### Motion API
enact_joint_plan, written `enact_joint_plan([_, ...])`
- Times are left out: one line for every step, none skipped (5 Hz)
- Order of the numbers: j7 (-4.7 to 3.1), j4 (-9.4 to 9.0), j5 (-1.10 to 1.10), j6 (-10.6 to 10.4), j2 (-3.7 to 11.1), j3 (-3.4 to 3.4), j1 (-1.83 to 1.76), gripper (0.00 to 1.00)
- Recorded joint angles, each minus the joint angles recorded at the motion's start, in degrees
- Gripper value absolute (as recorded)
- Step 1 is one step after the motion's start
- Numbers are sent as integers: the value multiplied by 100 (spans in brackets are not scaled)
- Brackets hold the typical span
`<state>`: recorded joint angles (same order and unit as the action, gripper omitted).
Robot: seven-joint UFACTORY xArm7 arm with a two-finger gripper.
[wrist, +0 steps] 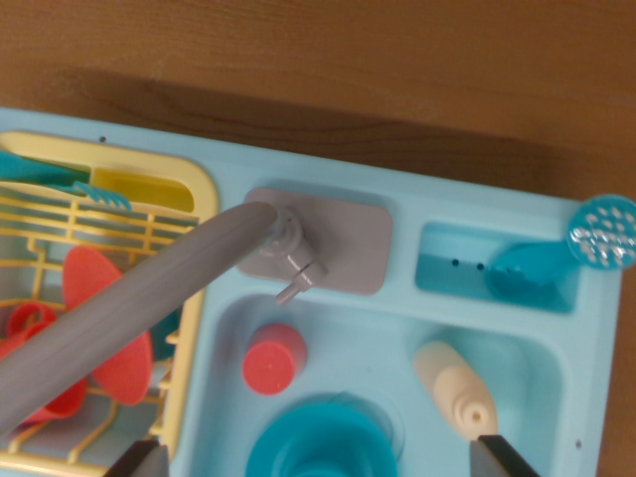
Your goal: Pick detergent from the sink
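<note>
The detergent [454, 389] is a cream bottle lying tilted on the floor of the light blue toy sink [542, 363], at the wrist view's right. My gripper [320, 463] is open and wide, with only its dark fingertips [502, 458] showing at the bottom edge. The fingertip on the view's right is just below the bottle's lower end, and I cannot tell whether they touch. Nothing is held between the fingers.
A red cup [273, 358] and a blue bowl [323, 442] also sit in the sink. The grey faucet [149, 298] slants from its base plate [343, 238] to the lower left. A yellow dish rack [109, 214] holds red plates. A blue brush [576, 243] lies in a side compartment.
</note>
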<state>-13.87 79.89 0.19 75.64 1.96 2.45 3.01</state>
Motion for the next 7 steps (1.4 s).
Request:
enact_joint_plan([0, 0, 0, 0, 0, 0, 0, 0])
enact_joint_plan([-234, -168, 33, -254, 66, 27, 35, 0])
enact_joint_plan([-234, -168, 33, -254, 66, 27, 35, 0])
enact_joint_plan([-463, -332, 65, -502, 132, 54, 70, 0])
enact_joint_plan([-463, -332, 65, -502, 132, 54, 70, 0])
enact_joint_plan([-710, -509, 100, -770, 202, 83, 107, 0])
enact_joint_plan([-710, -509, 100, -770, 202, 83, 107, 0])
